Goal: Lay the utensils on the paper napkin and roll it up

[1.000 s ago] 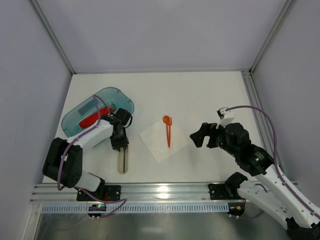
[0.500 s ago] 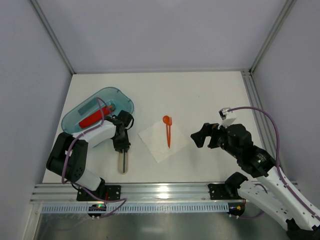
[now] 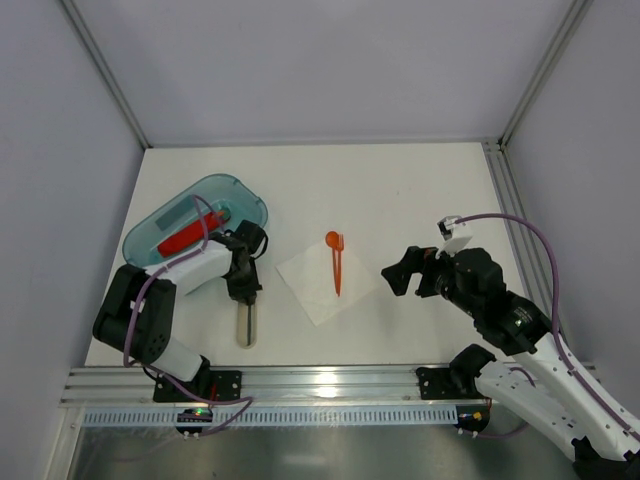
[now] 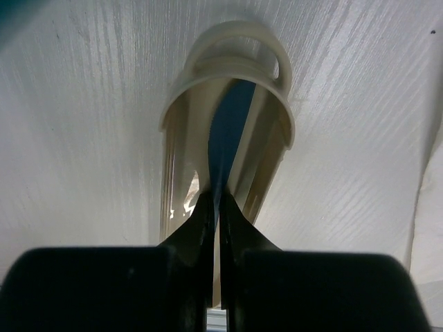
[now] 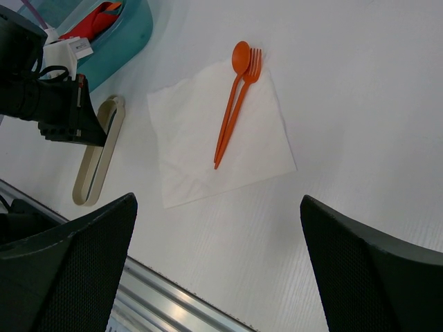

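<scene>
From above, one white napkin (image 3: 322, 288) lies on the table (image 3: 400, 190) between the two arms. One orange spoon (image 3: 333, 240) rests on it, with its bowl past the far corner. One teal tray (image 3: 255, 200) sits far left with a single red item (image 3: 182, 240) in it. The left gripper (image 3: 243, 290) is down on the end of one cream holder (image 3: 245, 328). The right gripper (image 3: 397, 270) hangs just right of the napkin, jaws spread wide.

At the left wrist, the fingers (image 4: 197, 221) are pressed together partway along one slim blue strip (image 4: 232, 114) lying inside the holder.

From the right wrist I count two orange pieces. The spoon and one orange fork (image 5: 252, 62) lie side by side and touching, handles on the napkin. Both heads reach its far edge.
</scene>
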